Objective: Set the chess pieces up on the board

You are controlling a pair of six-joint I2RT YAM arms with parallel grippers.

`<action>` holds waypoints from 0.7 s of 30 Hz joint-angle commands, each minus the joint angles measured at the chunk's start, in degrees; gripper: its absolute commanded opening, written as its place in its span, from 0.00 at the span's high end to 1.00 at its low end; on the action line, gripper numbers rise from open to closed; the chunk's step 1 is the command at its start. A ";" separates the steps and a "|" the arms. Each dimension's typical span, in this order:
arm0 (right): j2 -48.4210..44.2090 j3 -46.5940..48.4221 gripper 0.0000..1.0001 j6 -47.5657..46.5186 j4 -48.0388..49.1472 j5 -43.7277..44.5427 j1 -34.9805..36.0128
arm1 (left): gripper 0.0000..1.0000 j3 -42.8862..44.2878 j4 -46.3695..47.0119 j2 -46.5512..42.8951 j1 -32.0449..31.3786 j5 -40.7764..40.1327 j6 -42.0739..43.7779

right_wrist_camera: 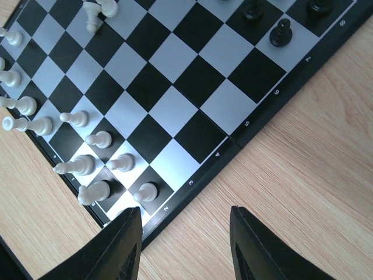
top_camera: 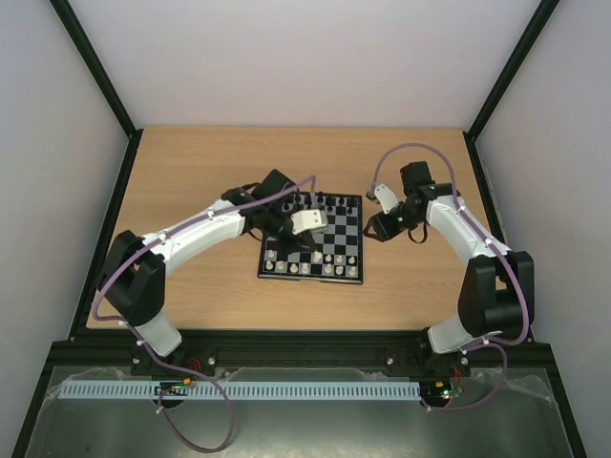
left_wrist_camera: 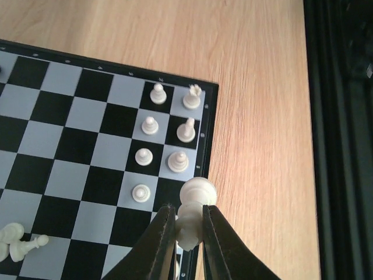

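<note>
The board [top_camera: 336, 240] lies mid-table between both arms. My left gripper [left_wrist_camera: 187, 210] is shut on a cream-white chess piece [left_wrist_camera: 197, 201] with a round head, held above the board's [left_wrist_camera: 58, 134] edge by its black border. Several white pieces [left_wrist_camera: 150, 125] stand in two rows just beyond it. Two more white pieces [left_wrist_camera: 23, 245] lie tipped over on squares at the lower left. My right gripper [right_wrist_camera: 183, 217] hangs open and empty over the wood, just off the board's [right_wrist_camera: 175, 111] numbered edge. White pieces [right_wrist_camera: 145, 191] stand near its left finger, and black pieces [right_wrist_camera: 281, 32] stand far off.
The wooden table [top_camera: 191, 172] is ringed by a black frame [top_camera: 115, 191] and pale walls. In the top view the left gripper [top_camera: 310, 229] is over the board and the right gripper [top_camera: 375, 227] is beside its right edge. A black rail [left_wrist_camera: 344, 140] runs along the table edge.
</note>
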 commanded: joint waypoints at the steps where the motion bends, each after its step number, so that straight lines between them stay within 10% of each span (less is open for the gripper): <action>1: -2.12 -1.61 0.58 2.48 1.12 -0.35 -0.44 | 0.88 1.45 -3.61 -0.78 -3.89 -10.01 8.25; 21: -3.86 -2.46 0.58 2.69 0.92 -0.18 -0.52 | 0.87 0.14 1.24 4.68 -8.45 -17.95 6.86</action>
